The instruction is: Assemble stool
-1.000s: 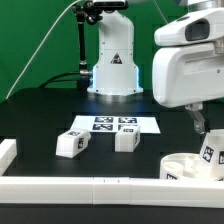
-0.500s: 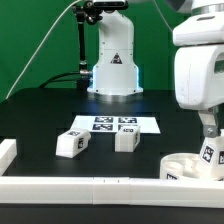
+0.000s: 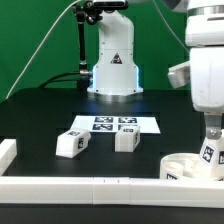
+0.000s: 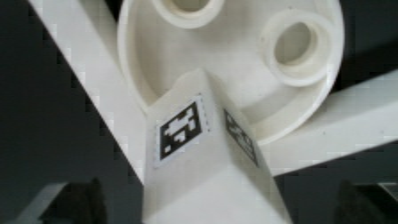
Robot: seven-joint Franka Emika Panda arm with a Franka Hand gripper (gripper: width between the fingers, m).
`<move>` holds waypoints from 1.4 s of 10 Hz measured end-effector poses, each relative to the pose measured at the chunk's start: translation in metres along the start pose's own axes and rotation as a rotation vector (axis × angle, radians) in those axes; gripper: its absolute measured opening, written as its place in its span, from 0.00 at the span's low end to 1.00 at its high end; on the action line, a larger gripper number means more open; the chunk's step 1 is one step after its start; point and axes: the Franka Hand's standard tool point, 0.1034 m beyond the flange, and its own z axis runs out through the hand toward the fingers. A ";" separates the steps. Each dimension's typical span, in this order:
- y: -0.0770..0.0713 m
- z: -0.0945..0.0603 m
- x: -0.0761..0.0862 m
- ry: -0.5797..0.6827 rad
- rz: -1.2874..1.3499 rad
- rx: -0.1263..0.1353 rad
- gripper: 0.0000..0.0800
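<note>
Hand is spread wide, gripping nothing, hovering over the seat at the exterior view's near right. Seat lies on the black tabletop against the near border rail, with one tagged leg standing in it. Your two loose legs sit mid-tabletop, just in front of the marker board. Wrist view shows open sockets in the seat.
</note>
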 end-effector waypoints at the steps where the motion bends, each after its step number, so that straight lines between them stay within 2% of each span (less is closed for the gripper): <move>1: 0.001 0.000 0.000 -0.017 -0.136 -0.009 0.81; 2: 0.003 0.001 0.001 -0.039 -0.302 -0.023 0.81; 4: 0.005 0.003 0.002 -0.073 -0.474 -0.033 0.81; 7: 0.006 0.008 -0.005 -0.089 -0.537 -0.021 0.81; 9: 0.006 0.008 -0.005 -0.089 -0.534 -0.020 0.48; 10: 0.006 0.008 -0.006 -0.089 -0.533 -0.021 0.42; 13: 0.007 0.008 -0.007 -0.089 -0.499 -0.021 0.42; 14: 0.007 0.008 -0.013 -0.098 -0.438 0.009 0.42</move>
